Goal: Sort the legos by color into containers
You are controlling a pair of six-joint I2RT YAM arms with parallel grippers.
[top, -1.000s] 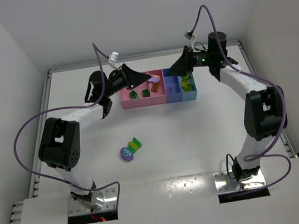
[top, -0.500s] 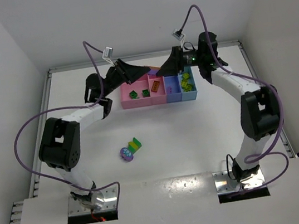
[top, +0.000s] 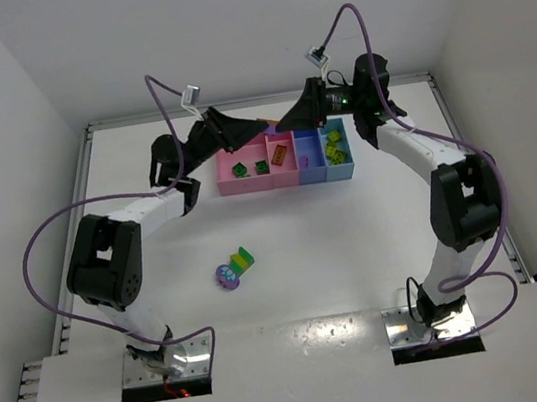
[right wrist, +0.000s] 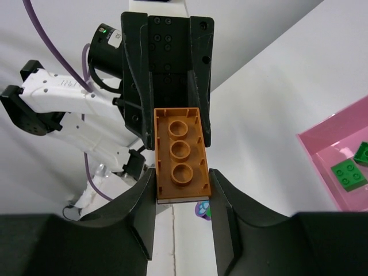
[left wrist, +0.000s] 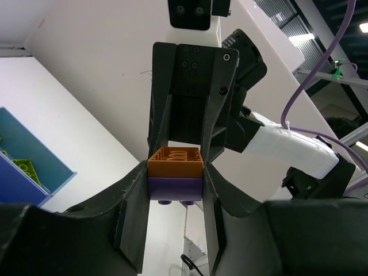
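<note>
An orange brick (left wrist: 175,163) joined to a purple brick (left wrist: 175,187) hangs in the air above the tray's back edge. My left gripper (left wrist: 175,179) is shut on this pair, coming from the left (top: 260,127). Facing it, my right gripper (right wrist: 181,190) is shut on the orange brick (right wrist: 180,155), tip to tip with the left (top: 289,118). The containers (top: 246,183) hold two green bricks (top: 250,168), an orange one (top: 280,155) and yellow-green ones (top: 336,150) in the light blue end. A round purple piece (top: 226,276) lies on the table beside a green-and-yellow brick (top: 243,258).
The tray stands at the back middle of the white table, both arms arching over it from either side. Raised table rims (top: 89,147) run along the back and sides. In the right wrist view, green bricks (right wrist: 349,172) show in a pink compartment (right wrist: 322,167).
My right gripper swung left from over the blue compartments to the held brick pair and shut on the orange brick. My left gripper lifted slightly with the pair.
</note>
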